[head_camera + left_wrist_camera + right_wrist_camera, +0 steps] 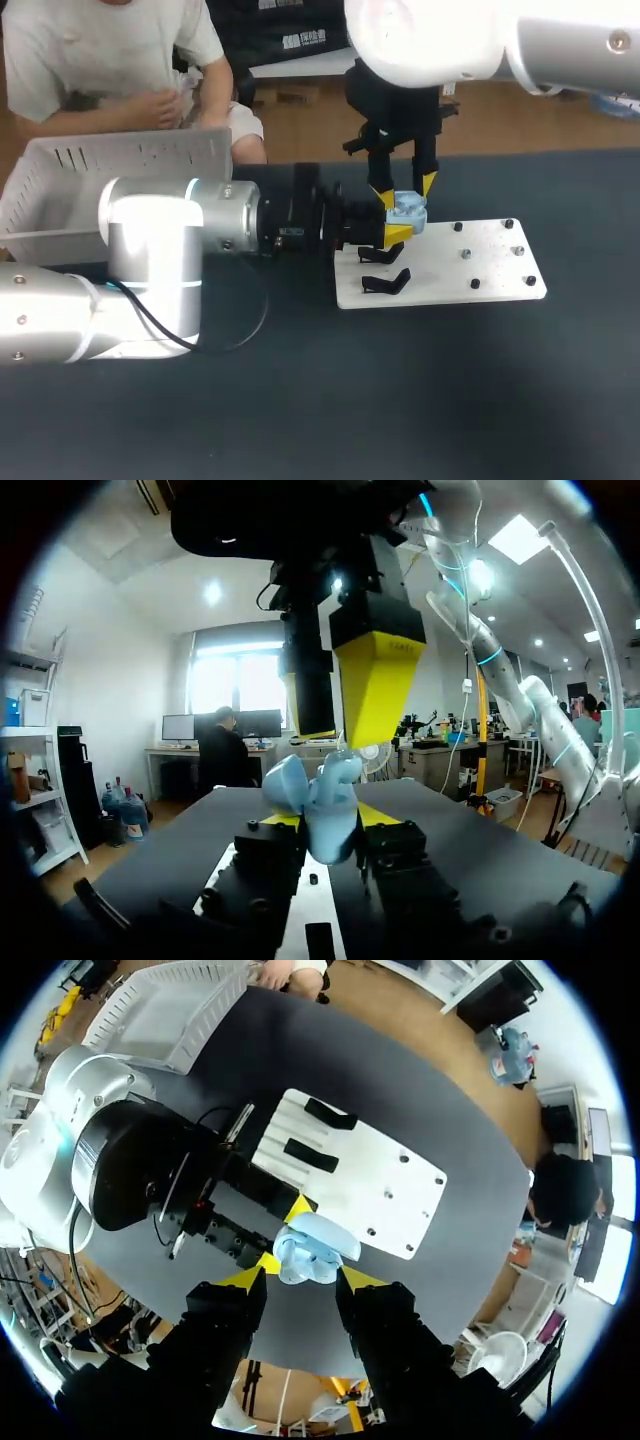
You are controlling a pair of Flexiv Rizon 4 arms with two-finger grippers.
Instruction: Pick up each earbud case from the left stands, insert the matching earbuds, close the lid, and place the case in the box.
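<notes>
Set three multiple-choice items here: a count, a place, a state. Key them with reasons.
1. How many black clip-shaped stands show on the flat white board? A one; B two; C five.
2. Where is the light blue plastic earbud case? A on a stand; B between the left gripper's fingers; C flat on the board.
3. The right gripper is: A open above the case; B shut on a stand; C shut on the board.
Key: B, two clips lie side by side; B, yellow tips flank it; A, its fingers stand apart.
</notes>
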